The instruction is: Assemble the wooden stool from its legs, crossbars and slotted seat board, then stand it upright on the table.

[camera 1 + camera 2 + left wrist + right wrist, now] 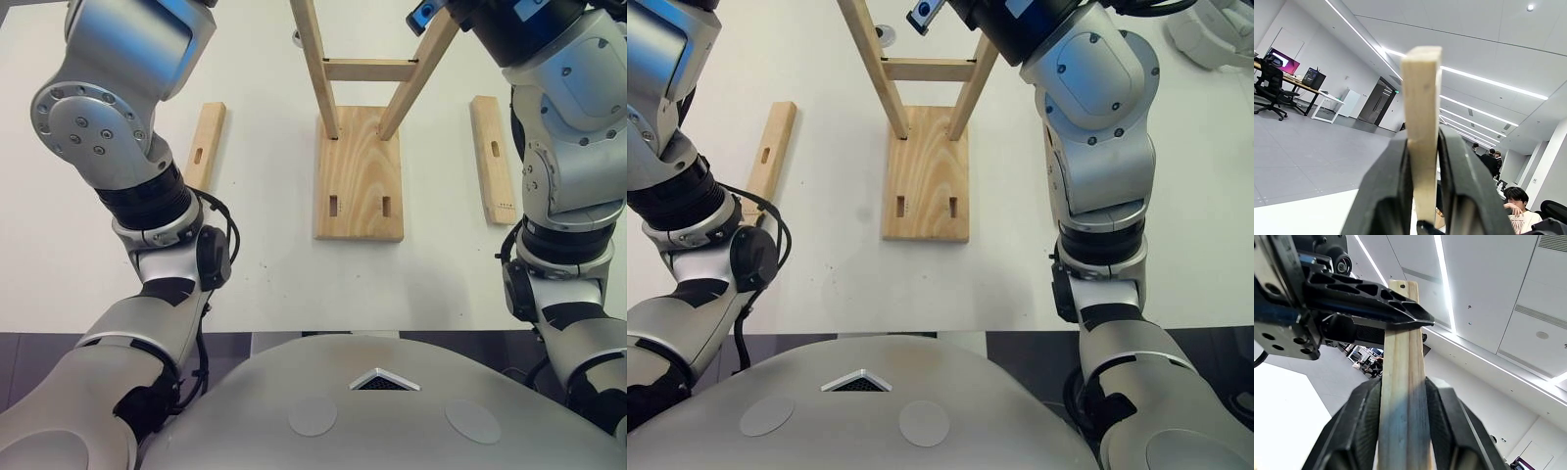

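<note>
The slotted seat board [358, 181] lies flat mid-table. Two wooden legs stand in its far slots, the left leg [315, 64] and the right leg [419, 73], joined by a crossbar [370, 70]. The two near slots of the board are bare. My left gripper [1422, 142] is closing on one end of a loose wooden bar. My right gripper [1403, 387] is shut on the same bar [1400, 362], high above the board. The left gripper's black fingers [1376, 298] also show farther off in the right wrist view.
Two loose slotted wooden pieces lie flat on the white table: one [204, 145] left of the board, one [492, 157] right of it, close beside my right arm. The table's front edge [323, 331] runs just before my chest.
</note>
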Controlling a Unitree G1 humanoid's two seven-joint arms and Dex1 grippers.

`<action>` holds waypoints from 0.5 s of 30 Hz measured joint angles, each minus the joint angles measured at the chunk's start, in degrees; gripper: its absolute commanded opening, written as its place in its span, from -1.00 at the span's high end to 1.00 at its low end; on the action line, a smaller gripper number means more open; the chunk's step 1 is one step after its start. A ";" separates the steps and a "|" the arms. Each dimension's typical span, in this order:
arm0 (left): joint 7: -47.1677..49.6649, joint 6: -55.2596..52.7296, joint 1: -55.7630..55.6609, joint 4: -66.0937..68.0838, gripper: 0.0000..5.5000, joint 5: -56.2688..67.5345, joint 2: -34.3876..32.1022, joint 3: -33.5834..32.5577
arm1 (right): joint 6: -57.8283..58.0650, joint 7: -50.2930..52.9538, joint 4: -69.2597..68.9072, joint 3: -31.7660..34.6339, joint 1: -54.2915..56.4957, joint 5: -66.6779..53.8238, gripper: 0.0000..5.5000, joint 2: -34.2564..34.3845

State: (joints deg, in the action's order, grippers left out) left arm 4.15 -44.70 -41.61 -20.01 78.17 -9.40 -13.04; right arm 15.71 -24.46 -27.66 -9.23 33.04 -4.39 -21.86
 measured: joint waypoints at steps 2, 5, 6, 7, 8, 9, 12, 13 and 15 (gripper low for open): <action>-1.05 0.14 0.19 0.34 0.82 0.00 -0.38 0.00 | 0.00 -0.07 0.02 -0.02 0.00 0.03 0.52 0.00; -2.30 0.39 1.21 0.29 0.83 -0.52 -1.11 -0.02 | 0.23 -0.16 -0.01 -0.57 -0.18 0.33 0.52 -0.03; -3.51 0.45 2.48 0.14 0.84 -1.48 -1.83 0.00 | 1.01 -0.39 -0.11 -1.20 -0.60 0.33 0.36 -0.07; -3.72 0.67 3.44 0.11 0.85 -2.34 -2.18 -0.15 | 1.69 -0.64 -0.18 -1.58 -1.62 0.50 0.26 -0.16; -3.64 1.68 3.94 0.21 0.85 -3.33 -3.11 -1.13 | 2.54 -0.78 -0.20 -1.57 -2.78 0.76 0.20 -0.67; -3.69 2.33 4.38 0.34 0.85 -4.41 -4.51 -2.22 | 3.60 -1.02 -0.20 -1.55 -4.30 1.45 0.12 -1.51; -4.13 2.61 5.24 1.60 0.85 -4.86 -6.92 -3.56 | 4.47 -1.00 -0.63 -0.65 -6.73 2.17 -0.07 -2.17; -5.11 2.65 5.85 2.09 0.85 -6.52 -9.01 -4.55 | 4.80 -0.87 -1.15 0.37 -8.03 2.30 -0.12 -2.56; -8.18 2.83 8.07 4.38 0.85 -9.07 -13.71 -6.97 | 5.45 -0.62 -2.55 2.29 -10.86 2.30 -0.27 -3.07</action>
State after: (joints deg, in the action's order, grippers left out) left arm -4.03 -41.87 -33.55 -15.63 69.10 -23.11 -20.01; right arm 21.16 -25.08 -30.21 -6.94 22.18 -2.09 -24.93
